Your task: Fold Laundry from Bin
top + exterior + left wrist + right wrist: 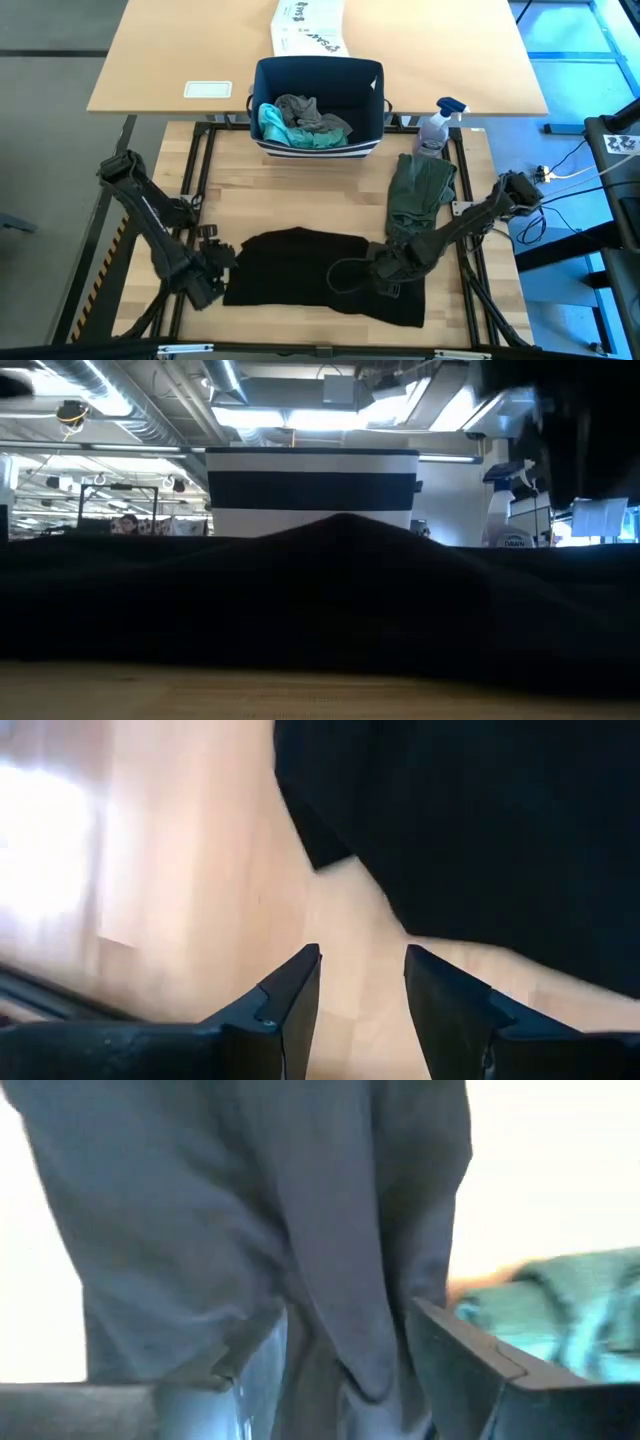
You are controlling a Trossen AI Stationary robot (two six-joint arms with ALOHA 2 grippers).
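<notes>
One black T-shirt [310, 275]: you have it spread flat along the tabletop's [300, 195] near edge, folded into a rough rectangle, seemingly laid out for its next fold. One olive-green piece [420, 190]: it lies apart toward the right edge, likely set aside as done or waiting. One navy bin [318, 105] at the far edge holds two pieces you can count, one teal [285, 130] and one grey [305, 110], not yet taken out.

Your left pincer [362, 990] sits just off the shirt's left end, its fingers parted and empty over bare wood. Your right pincer [345, 1350] hovers over the shirt's right end, its jaws apart with a fold of dark cloth between them; whether it grips that cloth you cannot tell.

One spray bottle [440, 125] stands beside the bin; one white printed box [308, 25] lies beyond it.
</notes>
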